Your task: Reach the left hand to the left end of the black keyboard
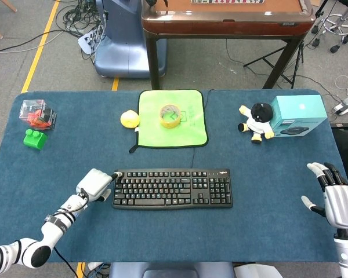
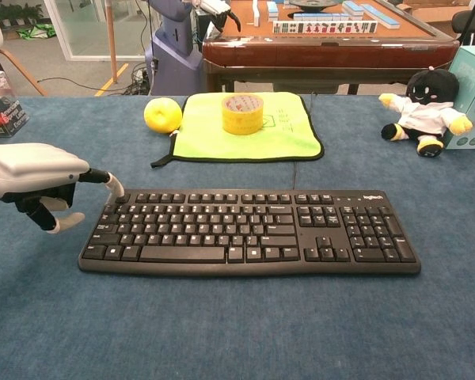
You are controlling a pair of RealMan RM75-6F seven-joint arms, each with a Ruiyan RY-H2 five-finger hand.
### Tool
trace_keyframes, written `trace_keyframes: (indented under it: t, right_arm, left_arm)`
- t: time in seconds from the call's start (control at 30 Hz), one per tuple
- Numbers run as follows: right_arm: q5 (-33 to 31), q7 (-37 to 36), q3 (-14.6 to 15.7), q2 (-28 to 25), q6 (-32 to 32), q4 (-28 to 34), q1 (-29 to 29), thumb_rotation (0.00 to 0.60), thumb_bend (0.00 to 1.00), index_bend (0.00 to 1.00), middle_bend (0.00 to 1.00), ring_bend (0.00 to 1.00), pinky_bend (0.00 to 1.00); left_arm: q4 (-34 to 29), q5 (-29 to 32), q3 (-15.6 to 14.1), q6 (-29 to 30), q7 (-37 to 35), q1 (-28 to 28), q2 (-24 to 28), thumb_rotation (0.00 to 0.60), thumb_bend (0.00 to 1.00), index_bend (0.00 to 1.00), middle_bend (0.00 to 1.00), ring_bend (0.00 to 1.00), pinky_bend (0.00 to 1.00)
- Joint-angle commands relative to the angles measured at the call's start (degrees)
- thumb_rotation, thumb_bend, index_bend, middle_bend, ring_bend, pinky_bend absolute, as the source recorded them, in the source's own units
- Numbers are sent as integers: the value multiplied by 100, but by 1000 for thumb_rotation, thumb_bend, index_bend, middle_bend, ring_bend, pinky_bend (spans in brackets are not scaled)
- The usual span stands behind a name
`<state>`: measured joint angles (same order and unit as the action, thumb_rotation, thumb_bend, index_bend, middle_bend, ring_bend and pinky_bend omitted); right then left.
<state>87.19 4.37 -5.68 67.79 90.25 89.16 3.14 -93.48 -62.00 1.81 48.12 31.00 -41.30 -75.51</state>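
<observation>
Chest view puts the black keyboard (image 2: 249,231) across the middle of the frame on the blue bench (image 2: 237,332). At its upper-left corner the left hand (image 2: 33,174) holds nothing: one finger stretches out with its tip on or just above the corner key, hard to tell which, the others curled under. Above centre, a yellow tape roll (image 2: 242,113) sits on a green cloth (image 2: 281,134). In the head view's upper left, a clear box (image 1: 37,113) holds red pieces. The right hand (image 1: 336,200), lower right, is empty with fingers (image 1: 320,171) spread.
</observation>
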Motion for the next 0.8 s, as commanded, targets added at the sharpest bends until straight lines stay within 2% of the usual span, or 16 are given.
trace_keyframes:
  t: [0.03,0.37,0.63,0.7,0.8]
  right_arm:
    - [-3,-7,-1,-3,3,-1,-3,600,96,234,241,150,484]
    - [-27,17,-4,1,-42,3,14,600,96,234,241,150,484]
    - [-30,-9,-8,-7,-21,7,2,600,96,234,241,150,484]
    - [-24,-9,-7,-5,-11,5,-2,600,96,234,241,150,484]
    - [-26,-3,-8,-2,-2,6,-7,600,96,234,241,150,484]
  left_arm:
    - [53,46,-41,-5,2,-7,-32,600,469,198,1000,907,1000]
    - [113,100,-143,43,91,-58,-88,600,469,198,1000,907,1000]
    - [-492,-339,29,482,-278,32,311,600,467,198,1000,904,1000]
    - [-715,-539,59,690,-437,124,482,600,464,190,1000,874,1000]
    - [-983,-885,13,1022,-699,334,742,600,463,155,959,755,965]
